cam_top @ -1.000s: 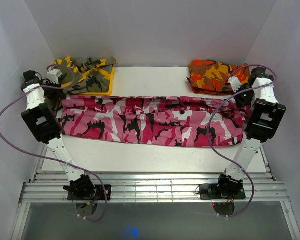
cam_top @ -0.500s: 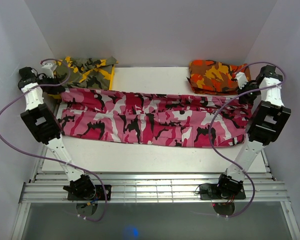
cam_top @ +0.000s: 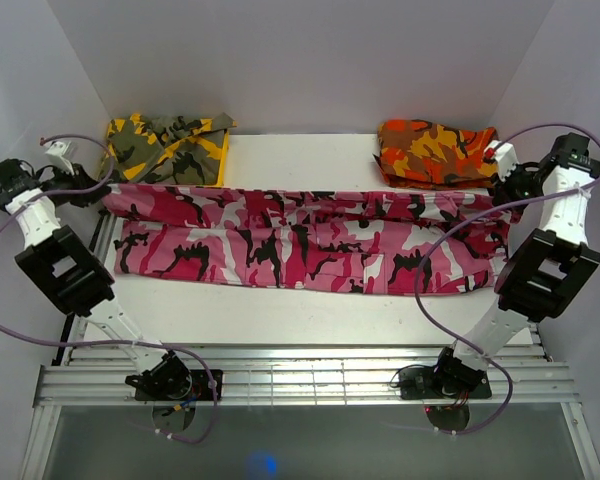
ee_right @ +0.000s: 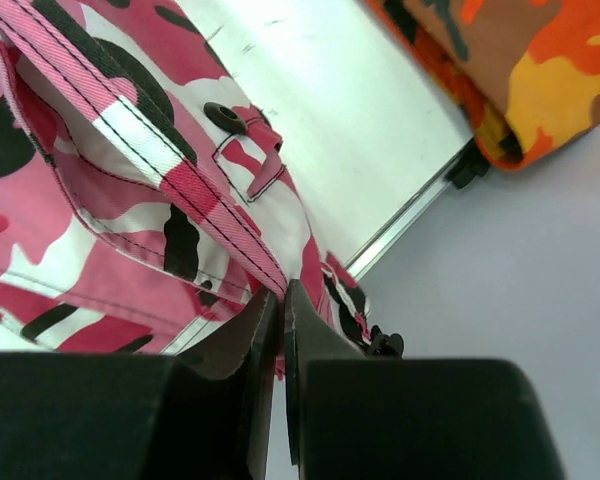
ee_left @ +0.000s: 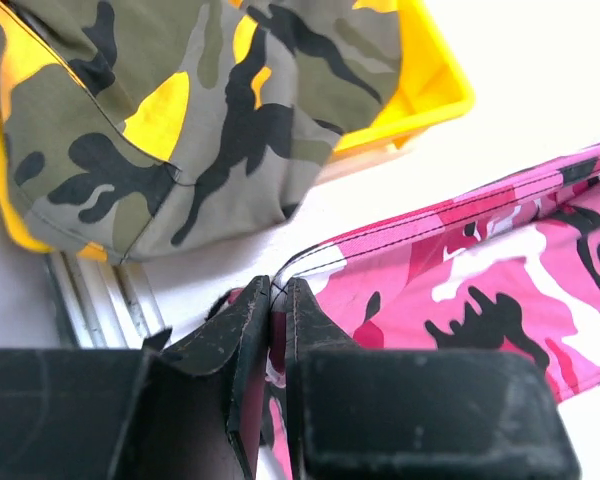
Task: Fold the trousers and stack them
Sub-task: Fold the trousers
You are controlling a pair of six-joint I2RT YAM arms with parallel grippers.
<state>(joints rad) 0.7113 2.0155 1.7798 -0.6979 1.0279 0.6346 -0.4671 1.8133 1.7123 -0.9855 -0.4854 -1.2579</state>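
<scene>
Item: trousers (cam_top: 300, 235), pink, white and black camouflage; spread lengthwise across the middle of the tabletop (cam_top: 300, 160), reaching from its left edge to its right edge.
Left pincer (ee_left: 277, 292): jaws nearly closed, pinching the seamed far corner of the trousers at the left end.
Right pincer (ee_right: 280, 297): jaws pressed together on a stitched edge of the trousers at the right end, near a black button.
Yellow tray (ee_left: 435, 85): far left corner; holds a yellow-olive camouflage garment (ee_left: 180, 110), which drapes over the tray's rim.
Orange-red camouflage garment (cam_top: 435, 150): folded, far right corner, directly on the tabletop; not in any container.
</scene>
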